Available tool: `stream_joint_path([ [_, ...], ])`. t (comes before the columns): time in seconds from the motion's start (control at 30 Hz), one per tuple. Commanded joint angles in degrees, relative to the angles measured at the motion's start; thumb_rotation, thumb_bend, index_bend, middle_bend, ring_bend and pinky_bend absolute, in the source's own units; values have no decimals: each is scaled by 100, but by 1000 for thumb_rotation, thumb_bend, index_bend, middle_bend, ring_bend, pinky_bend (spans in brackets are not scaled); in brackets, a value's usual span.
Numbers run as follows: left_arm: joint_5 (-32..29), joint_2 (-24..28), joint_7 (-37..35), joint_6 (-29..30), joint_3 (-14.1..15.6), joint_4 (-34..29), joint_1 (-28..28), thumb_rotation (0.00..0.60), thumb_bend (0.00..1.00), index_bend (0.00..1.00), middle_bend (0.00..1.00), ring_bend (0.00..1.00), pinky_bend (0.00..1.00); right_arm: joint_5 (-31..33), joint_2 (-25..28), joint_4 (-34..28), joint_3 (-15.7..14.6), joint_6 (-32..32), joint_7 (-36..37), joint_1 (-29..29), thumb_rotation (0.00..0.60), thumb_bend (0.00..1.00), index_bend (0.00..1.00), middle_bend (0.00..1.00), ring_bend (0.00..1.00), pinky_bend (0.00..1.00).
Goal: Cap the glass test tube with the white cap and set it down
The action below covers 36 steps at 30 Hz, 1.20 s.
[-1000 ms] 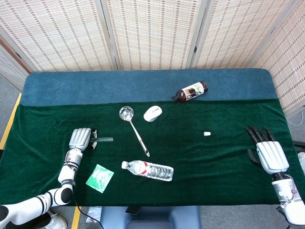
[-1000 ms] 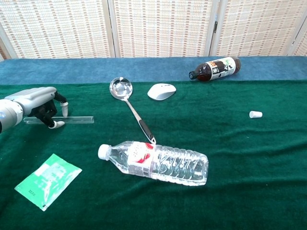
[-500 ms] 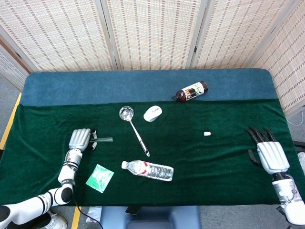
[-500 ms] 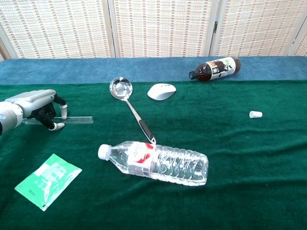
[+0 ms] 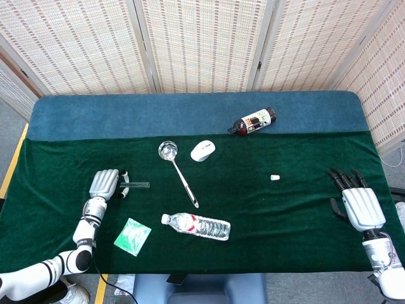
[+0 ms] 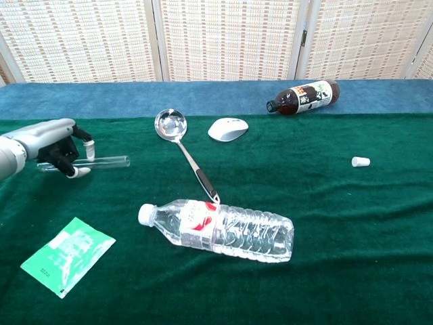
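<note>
The clear glass test tube (image 6: 101, 162) (image 5: 139, 185) lies level at the left of the green cloth, its left end inside my left hand (image 6: 53, 145) (image 5: 105, 184), whose fingers curl around it. In the chest view the tube sits slightly above the cloth. The small white cap (image 6: 360, 161) (image 5: 274, 178) lies alone on the cloth far to the right. My right hand (image 5: 357, 203) hovers over the right edge of the table with its fingers spread, holding nothing, a short way right of the cap. It does not show in the chest view.
A steel ladle (image 6: 184, 148) and a white mouse (image 6: 228, 128) lie mid-table. A plastic water bottle (image 6: 220, 229) lies near the front, a green packet (image 6: 66, 254) at front left. A dark bottle (image 6: 303, 97) lies on the blue strip behind.
My left hand has closed around the tube and raised it a little off the cloth, drifting slightly left. The right hand and the cap have stayed put.
</note>
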Motion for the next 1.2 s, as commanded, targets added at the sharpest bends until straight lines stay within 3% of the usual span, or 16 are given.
stream_joint_path([
  [0.03,208,283,-241,38,-20,-378,67,600,446,634,961,957,892,3,5,-11,0,3,-10,-1,600,564,135,151,180,68],
  [0.3,788,680,-490,314,113,-1120,183,600,447,657,971,967,896,-27,65,-126,51,106,-83,4,600,564,151,173,211,69],
  [0.53,1117,868,-257,603,249,-1517,224,600,447,671,973,969,896,43,269,-257,252,225,-178,64,600,563,158,243,314,114],
  [0.67,1185,956,-139,765,275,-1761,264,600,446,676,973,969,897,71,254,-257,373,152,-369,220,600,561,199,349,445,264],
  [0.73,1231,980,3,866,303,-1820,275,600,447,676,973,969,896,130,221,-233,324,-214,-479,385,600,557,224,435,549,354],
  [0.87,1225,1018,69,908,336,-1944,296,600,446,676,973,969,896,351,110,-116,290,-944,-578,730,600,550,236,638,803,663],
  [0.97,1210,1048,142,932,366,-2006,308,600,446,676,973,969,896,565,-76,31,270,-1523,-646,1021,600,551,236,764,975,831],
  [1.1,1177,1074,158,945,394,-2066,332,600,446,676,973,969,896,813,-369,348,253,-2132,-698,1348,600,628,236,865,1000,959],
  [1.2,1153,1096,160,949,410,-2091,350,600,447,676,973,969,897,978,-590,594,252,-2451,-736,1538,600,777,236,921,1000,1000],
])
